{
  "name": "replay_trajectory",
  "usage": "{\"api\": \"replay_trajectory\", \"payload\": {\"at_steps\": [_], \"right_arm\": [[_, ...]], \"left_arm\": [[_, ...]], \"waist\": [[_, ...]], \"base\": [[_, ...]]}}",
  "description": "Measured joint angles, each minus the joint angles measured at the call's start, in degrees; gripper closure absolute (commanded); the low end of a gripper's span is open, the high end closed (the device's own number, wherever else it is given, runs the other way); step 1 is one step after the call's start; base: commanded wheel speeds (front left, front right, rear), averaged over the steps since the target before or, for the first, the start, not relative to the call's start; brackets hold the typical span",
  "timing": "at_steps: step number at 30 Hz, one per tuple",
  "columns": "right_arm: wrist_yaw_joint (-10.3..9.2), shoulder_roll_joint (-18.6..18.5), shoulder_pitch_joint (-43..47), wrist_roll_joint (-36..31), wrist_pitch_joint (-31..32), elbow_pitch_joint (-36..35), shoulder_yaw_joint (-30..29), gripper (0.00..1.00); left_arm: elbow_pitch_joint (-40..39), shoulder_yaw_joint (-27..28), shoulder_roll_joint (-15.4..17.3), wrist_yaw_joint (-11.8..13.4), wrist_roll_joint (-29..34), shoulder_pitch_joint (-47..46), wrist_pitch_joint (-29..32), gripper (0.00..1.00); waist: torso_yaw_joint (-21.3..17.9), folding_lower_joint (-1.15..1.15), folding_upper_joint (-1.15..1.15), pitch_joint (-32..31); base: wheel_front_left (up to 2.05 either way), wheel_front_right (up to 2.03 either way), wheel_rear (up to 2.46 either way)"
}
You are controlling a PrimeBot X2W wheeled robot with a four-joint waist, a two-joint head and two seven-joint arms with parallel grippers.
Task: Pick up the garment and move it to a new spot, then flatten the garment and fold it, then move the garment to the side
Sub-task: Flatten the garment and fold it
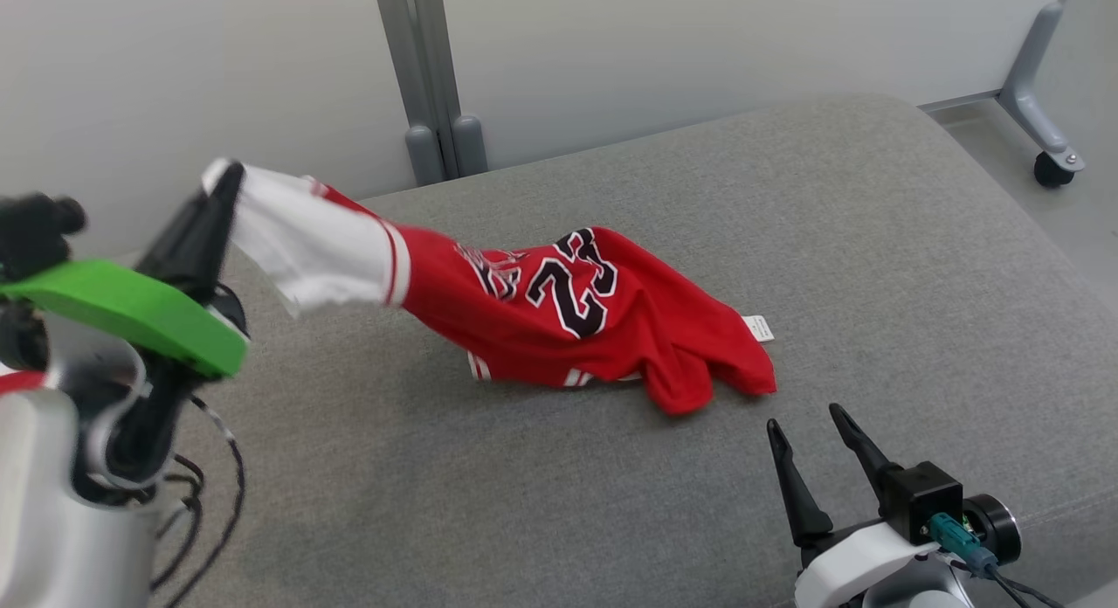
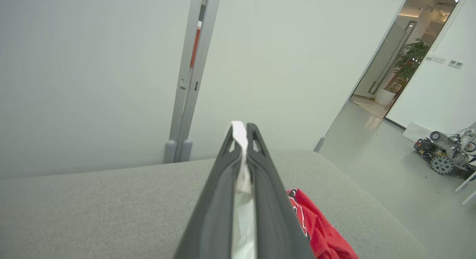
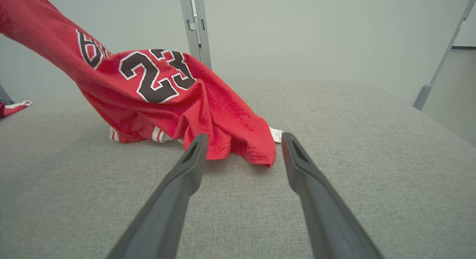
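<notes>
The garment (image 1: 576, 320) is a red shirt with a black 23 and white sleeves, lying crumpled on the grey cushion (image 1: 786, 197). One white sleeve is lifted up and to the left, pinched in my left gripper (image 1: 229, 173), which is shut on it. In the left wrist view white cloth shows between the closed fingers of my left gripper (image 2: 242, 128), with red fabric of the garment (image 2: 319, 229) below right. My right gripper (image 1: 808, 420) stands open just in front of the garment's near red hem. In the right wrist view, my right gripper (image 3: 243, 140) points at that hem of the garment (image 3: 167, 95).
A grey divider post (image 1: 432, 75) and pale wall panels stand behind the cushion. A caster leg (image 1: 1044, 110) stands on the floor at the far right. The left wrist view shows a doorway and a small wheeled machine (image 2: 444, 156) on the floor.
</notes>
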Motion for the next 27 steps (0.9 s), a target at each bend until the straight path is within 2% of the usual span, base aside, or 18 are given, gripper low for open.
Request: {"api": "replay_trajectory", "payload": {"at_steps": [3, 7, 12, 15, 20, 27], "right_arm": [[0.0, 0.12, -0.03, 0.25, 0.0, 0.12, 0.36, 0.0], [0.0, 0.18, -0.05, 0.74, 0.0, 0.33, 0.63, 0.0], [0.0, 0.23, -0.04, 1.21, 0.0, 0.55, 1.22, 0.0], [0.0, 0.25, -0.04, 1.51, 0.0, 0.55, 1.1, 0.0], [0.0, 0.25, -0.02, 1.85, 0.0, 0.55, 0.94, 0.0], [0.0, 0.27, -1.57, 3.21, 0.0, 0.64, 3.16, 0.0]], "left_arm": [[-2.72, 2.03, 4.11, 1.36, -0.05, -6.0, 3.45, 1.0], [-1.78, 4.02, 8.39, 2.35, 1.36, -14.27, 6.0, 1.0], [2.45, 4.86, 11.96, 2.48, 2.8, -23.88, 6.94, 1.0], [4.61, 4.01, 13.07, 1.55, 3.1, -29.37, 7.54, 1.0], [8.71, -0.03, 12.03, 0.09, 3.61, -35.01, 8.66, 1.0], [13.41, -6.12, 3.69, -0.96, -0.09, -30.96, 8.27, 1.0]], "waist": [[-0.45, 0.0, 0.0, -0.05], [-1.54, 0.0, 0.0, -0.13], [-3.39, 0.0, 0.0, -0.2], [-4.46, 0.0, 0.0, -0.2], [-5.66, 0.0, 0.0, 0.01], [-7.84, 0.0, 0.0, 0.72]], "base": [[0.0, 0.0, 0.0], [0.0, 0.0, 0.0], [0.0, 0.0, 0.0], [0.0, 0.0, 0.0], [0.0, 0.0, 0.0], [0.0, 0.0, 0.0]]}}
